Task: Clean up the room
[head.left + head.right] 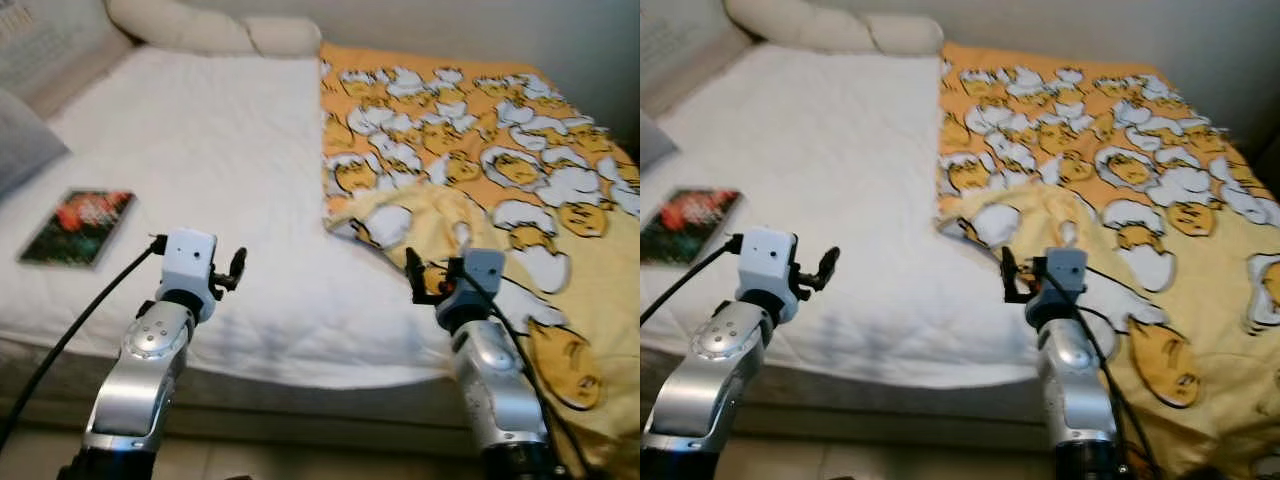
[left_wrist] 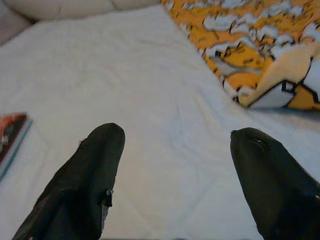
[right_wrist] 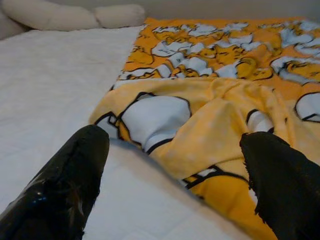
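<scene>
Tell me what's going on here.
The robot stands at the edge of a bed, both arms raised over the white mattress. The right gripper is open and sits just at the folded-back edge of the yellow cartoon blanket, not gripping it yet. The left gripper is open over bare sheet, holding nothing. A book lies on the bed to the left, and pillows rest at the head.

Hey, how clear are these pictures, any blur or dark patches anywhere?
Both eye views are soft all over, evenly lit, with the cover of the dark paperback book unreadable; left wrist view: near black fingers sharper, white quilted mattress blurred; right wrist view: the yellow egg-print blanket bright, slightly soft.
</scene>
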